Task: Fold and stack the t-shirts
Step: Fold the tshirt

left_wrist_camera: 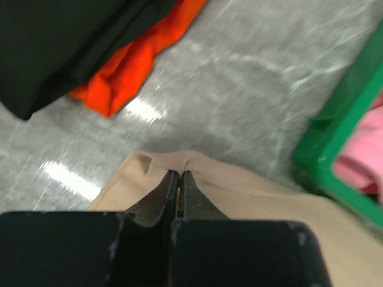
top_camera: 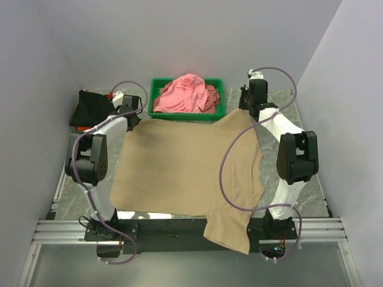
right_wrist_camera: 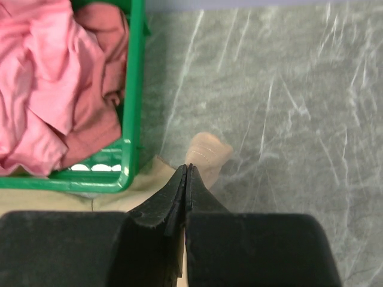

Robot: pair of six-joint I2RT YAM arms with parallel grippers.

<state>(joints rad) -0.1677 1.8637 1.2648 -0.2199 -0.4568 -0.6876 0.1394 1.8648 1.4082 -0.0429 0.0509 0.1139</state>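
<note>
I can read no text, label, brand, number or sign in any of my three views. The tan t-shirt (left_wrist_camera: 251, 197) at the fingertips of my left gripper (left_wrist_camera: 179, 173) is plain. So is the green tray (right_wrist_camera: 134, 89) wall left of the fingertips of my right gripper (right_wrist_camera: 187, 167).

green tray (top_camera: 153, 95), grey marbled table (right_wrist_camera: 299, 119), perhaps metal rail (top_camera: 60, 230)
</note>
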